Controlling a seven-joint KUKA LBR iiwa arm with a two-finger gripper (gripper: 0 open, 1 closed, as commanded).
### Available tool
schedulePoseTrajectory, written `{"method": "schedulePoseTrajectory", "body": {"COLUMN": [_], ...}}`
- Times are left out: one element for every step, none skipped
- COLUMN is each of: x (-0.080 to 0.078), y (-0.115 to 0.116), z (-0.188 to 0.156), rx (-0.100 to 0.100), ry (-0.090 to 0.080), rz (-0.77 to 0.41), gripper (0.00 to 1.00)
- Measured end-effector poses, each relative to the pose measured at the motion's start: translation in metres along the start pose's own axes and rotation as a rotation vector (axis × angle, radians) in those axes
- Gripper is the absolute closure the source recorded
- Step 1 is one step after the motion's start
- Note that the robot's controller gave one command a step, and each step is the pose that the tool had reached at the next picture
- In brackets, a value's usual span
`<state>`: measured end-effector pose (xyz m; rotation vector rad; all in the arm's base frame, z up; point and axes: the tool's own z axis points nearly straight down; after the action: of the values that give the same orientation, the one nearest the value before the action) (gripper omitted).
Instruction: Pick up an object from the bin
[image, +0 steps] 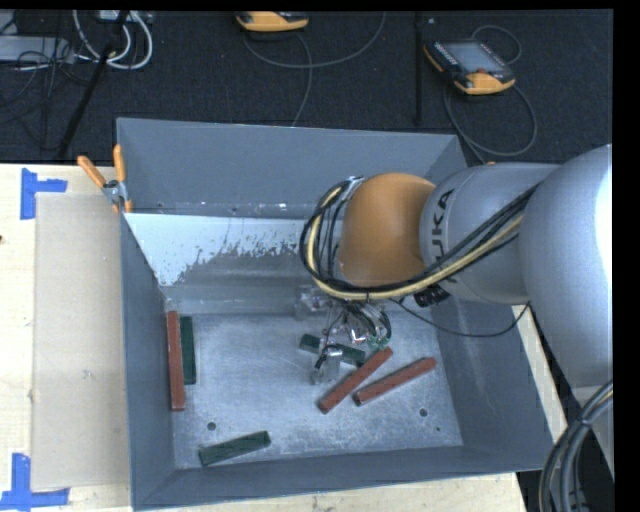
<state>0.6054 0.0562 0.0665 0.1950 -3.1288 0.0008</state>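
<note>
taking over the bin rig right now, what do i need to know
Gripper: down near the floor of the bin, about mid-bin. Open or shut cannot be told, and no grasp shows.
Nearest: a small dark green piece at its left; a slanted brown stick just right of it, with a second brown stick beside that.
Elsewhere: a long brown stick and a dark green bar along the left wall; a green bar near the front.
Done: nothing visibly lifted.
Left: grasp one thing and lift it out.
</note>
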Motion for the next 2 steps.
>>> {"method": "schedulePoseTrajectory", "body": {"x": [0.0534, 0.0513], "y": [-0.0686, -0.0648], "z": [-0.0065, -0.0065], "rx": [0.002, -0.001], "ry": [-0.001, -0.005], "rz": [0.019, 0.017], "gripper": [0.0, 1.0]}}
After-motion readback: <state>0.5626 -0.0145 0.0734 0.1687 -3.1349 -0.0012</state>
